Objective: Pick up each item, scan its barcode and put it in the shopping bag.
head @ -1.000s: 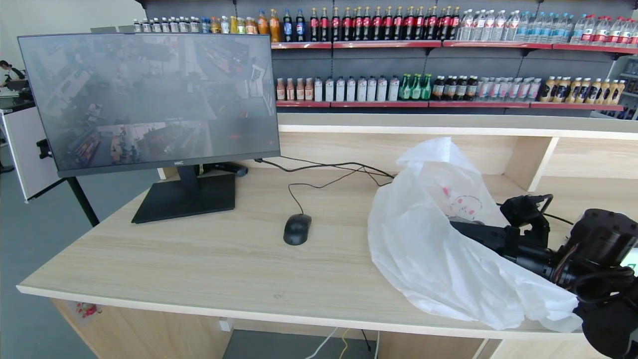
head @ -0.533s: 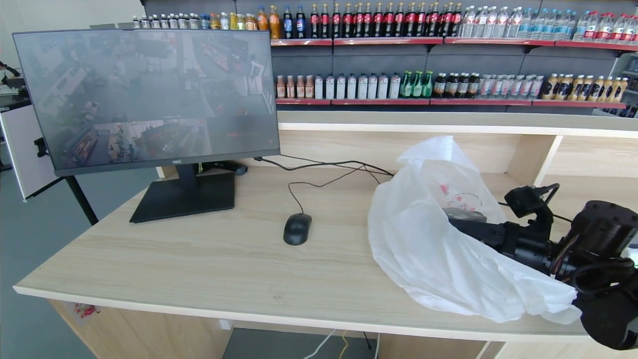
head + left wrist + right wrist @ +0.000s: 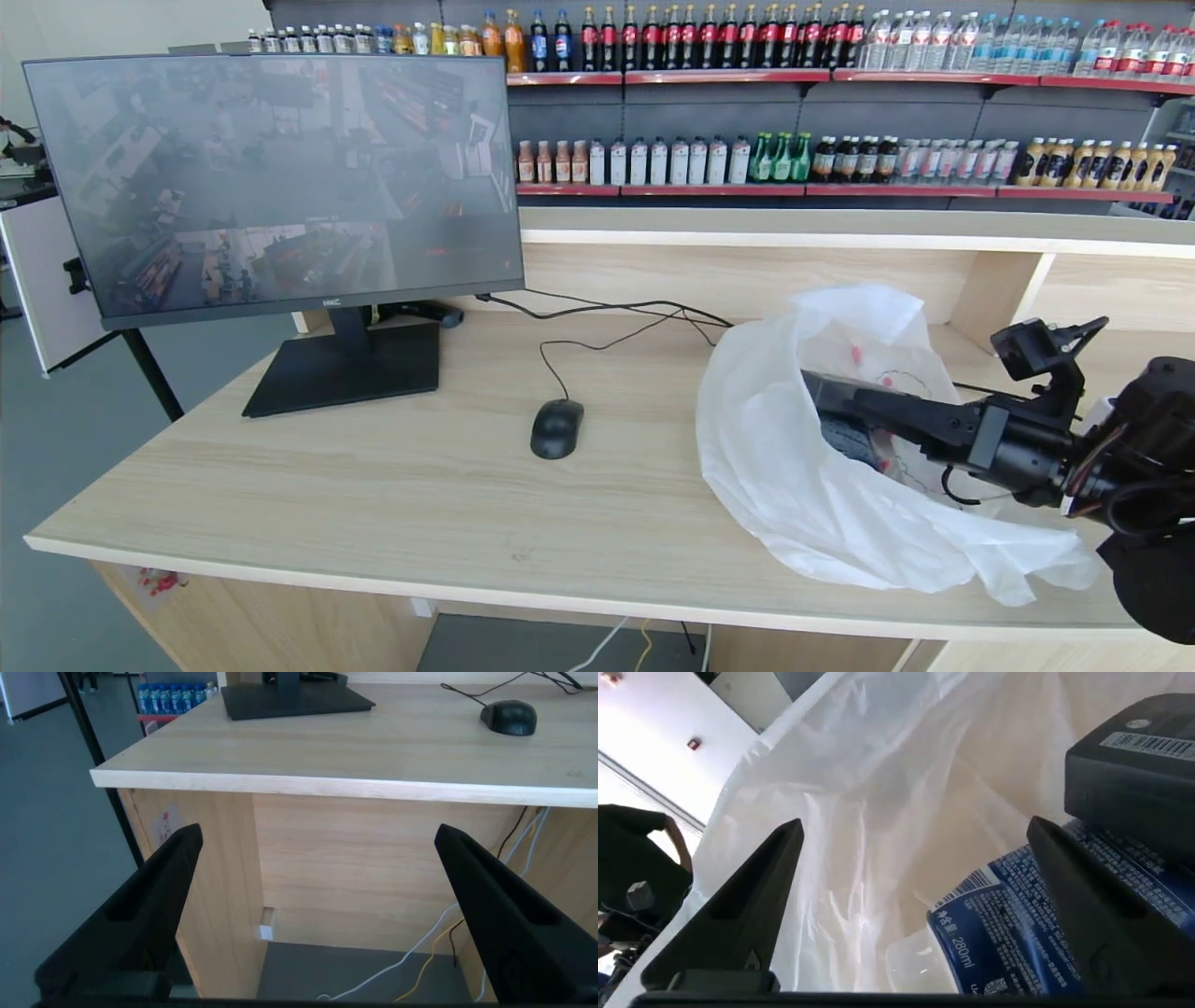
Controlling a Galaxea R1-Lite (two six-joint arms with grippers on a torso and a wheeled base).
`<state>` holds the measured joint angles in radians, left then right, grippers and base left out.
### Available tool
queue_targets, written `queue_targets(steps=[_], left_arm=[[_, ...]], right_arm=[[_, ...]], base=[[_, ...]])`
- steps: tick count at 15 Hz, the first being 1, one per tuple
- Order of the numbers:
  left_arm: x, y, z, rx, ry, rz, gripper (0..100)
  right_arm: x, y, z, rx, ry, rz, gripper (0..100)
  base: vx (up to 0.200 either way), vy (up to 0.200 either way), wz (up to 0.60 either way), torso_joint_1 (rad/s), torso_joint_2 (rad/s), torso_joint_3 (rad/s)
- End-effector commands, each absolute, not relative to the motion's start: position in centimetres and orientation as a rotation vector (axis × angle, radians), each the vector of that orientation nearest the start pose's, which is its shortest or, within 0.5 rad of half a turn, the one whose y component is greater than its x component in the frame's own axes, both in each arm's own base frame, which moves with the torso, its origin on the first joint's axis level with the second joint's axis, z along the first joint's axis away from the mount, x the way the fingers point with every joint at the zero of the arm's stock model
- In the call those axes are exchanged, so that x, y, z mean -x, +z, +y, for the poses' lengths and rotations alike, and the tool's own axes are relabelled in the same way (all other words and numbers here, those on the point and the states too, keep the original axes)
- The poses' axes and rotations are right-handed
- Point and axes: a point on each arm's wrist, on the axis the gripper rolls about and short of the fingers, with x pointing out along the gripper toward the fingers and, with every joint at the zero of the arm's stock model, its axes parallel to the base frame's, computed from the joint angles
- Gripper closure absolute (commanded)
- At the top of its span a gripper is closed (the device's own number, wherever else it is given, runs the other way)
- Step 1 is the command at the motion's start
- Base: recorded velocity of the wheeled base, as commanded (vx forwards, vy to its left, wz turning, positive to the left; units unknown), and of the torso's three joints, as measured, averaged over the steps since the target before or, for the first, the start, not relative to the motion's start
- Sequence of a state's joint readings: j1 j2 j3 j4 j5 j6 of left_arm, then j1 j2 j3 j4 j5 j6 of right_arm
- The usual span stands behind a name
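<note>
A white plastic shopping bag lies on the right of the wooden counter with its mouth facing right. My right gripper sits in that mouth, open, with nothing between its fingers. Inside the bag, just beyond it, lie a blue-labelled pack and a black box with a barcode; the dark items show past the bag's rim. My left gripper is open and holds nothing, low in front of the counter's near edge.
A monitor on a black stand fills the counter's left. A black mouse and its cables lie mid-counter. A raised wooden ledge runs behind, with shelves of bottles beyond it.
My right arm has risen and drawn back to the right. The bag's top has slumped and its mouth has spread, showing the gripper and the items inside. The camera shifted slightly.
</note>
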<state>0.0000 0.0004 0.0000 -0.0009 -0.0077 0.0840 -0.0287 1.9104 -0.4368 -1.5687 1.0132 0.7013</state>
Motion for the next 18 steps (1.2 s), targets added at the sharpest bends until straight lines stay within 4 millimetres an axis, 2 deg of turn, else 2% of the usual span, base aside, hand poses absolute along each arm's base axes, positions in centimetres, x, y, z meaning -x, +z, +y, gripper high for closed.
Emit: queue_targets(steps=[1, 3, 6, 13, 16, 18], left_arm=[[2.3, 7.6, 0.0, -0.084, -0.008, -0.002, 0], [2.3, 7.5, 0.0, -0.083, -0.008, 0.000, 0], [2.3, 7.5, 0.0, -0.083, -0.008, 0.000, 0], [2.3, 7.5, 0.0, -0.074, -0.008, 0.001, 0], [2.3, 7.5, 0.0, -0.072, -0.008, 0.001, 0], [2.3, 7.5, 0.0, -0.063, -0.006, 0.001, 0]], right_arm=[[-27.7, 14.1, 1.1, -0.550, 0.986, 0.203, 0], [-27.1, 14.9, 1.4, -0.505, 1.008, 0.168, 0], [-27.1, 15.0, 1.2, -0.457, 0.998, 0.134, 0], [-26.8, 14.9, 0.1, -0.181, 0.952, -0.017, 0], [-25.6, 15.1, -0.4, -0.099, 0.928, -0.059, 0], [-23.4, 15.3, -0.8, -0.097, 0.874, -0.061, 0]], base=[[0.000, 0.000, 0.00, 0.000, 0.00, 0.000], [0.000, 0.000, 0.00, 0.000, 0.00, 0.000], [0.000, 0.000, 0.00, 0.000, 0.00, 0.000], [0.000, 0.000, 0.00, 0.000, 0.00, 0.000], [0.000, 0.000, 0.00, 0.000, 0.00, 0.000], [0.000, 0.000, 0.00, 0.000, 0.00, 0.000]])
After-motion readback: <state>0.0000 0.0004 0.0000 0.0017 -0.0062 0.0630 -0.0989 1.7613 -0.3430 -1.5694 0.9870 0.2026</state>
